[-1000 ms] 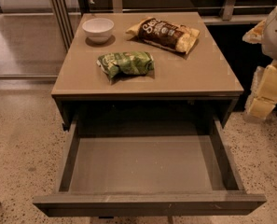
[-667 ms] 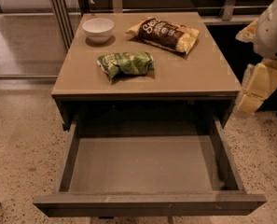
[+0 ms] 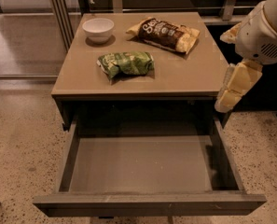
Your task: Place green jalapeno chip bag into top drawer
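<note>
The green jalapeno chip bag (image 3: 126, 63) lies flat on the tan table top (image 3: 184, 73), left of its middle. The top drawer (image 3: 142, 164) is pulled out wide below the table's front edge, and its flat bottom is bare. My gripper (image 3: 227, 101) hangs at the table's right front corner, pointing down, well above the height of the table top. It holds nothing that I can see and is well to the right of the green bag.
A white bowl (image 3: 98, 29) stands at the table's back left. A larger dark brown and yellow chip bag (image 3: 165, 33) lies at the back right. A glass partition (image 3: 26, 31) stands to the left. The floor (image 3: 21, 139) is speckled.
My arm has come in from the right, and the gripper now hangs lower and closer to the table's right front corner. The bags, bowl and drawer have not moved.
</note>
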`<state>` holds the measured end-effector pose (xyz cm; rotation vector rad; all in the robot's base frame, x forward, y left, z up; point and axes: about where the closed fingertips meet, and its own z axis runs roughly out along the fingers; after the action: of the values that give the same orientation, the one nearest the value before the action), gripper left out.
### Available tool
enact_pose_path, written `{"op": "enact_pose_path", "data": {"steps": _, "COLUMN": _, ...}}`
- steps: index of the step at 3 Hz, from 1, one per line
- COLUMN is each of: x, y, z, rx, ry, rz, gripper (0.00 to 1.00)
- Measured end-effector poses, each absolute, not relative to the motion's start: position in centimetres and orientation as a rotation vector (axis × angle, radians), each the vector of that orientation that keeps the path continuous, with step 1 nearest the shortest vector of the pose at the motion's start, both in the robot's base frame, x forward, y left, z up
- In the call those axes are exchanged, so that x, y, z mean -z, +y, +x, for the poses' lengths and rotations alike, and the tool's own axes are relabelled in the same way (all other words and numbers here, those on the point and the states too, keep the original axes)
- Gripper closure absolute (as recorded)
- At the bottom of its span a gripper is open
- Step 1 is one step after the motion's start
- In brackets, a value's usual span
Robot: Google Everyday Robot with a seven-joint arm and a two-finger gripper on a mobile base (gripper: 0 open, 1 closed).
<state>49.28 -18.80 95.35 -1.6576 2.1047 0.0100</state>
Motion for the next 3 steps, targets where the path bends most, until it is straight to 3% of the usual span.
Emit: {"op": "enact_pose_path", "data": {"steps": 3, "x": -93.0, "y": -15.0, "z": 57.0, "rx": -0.062, "ry": 1.898, "rz": -1.529, "gripper": 0.0}}
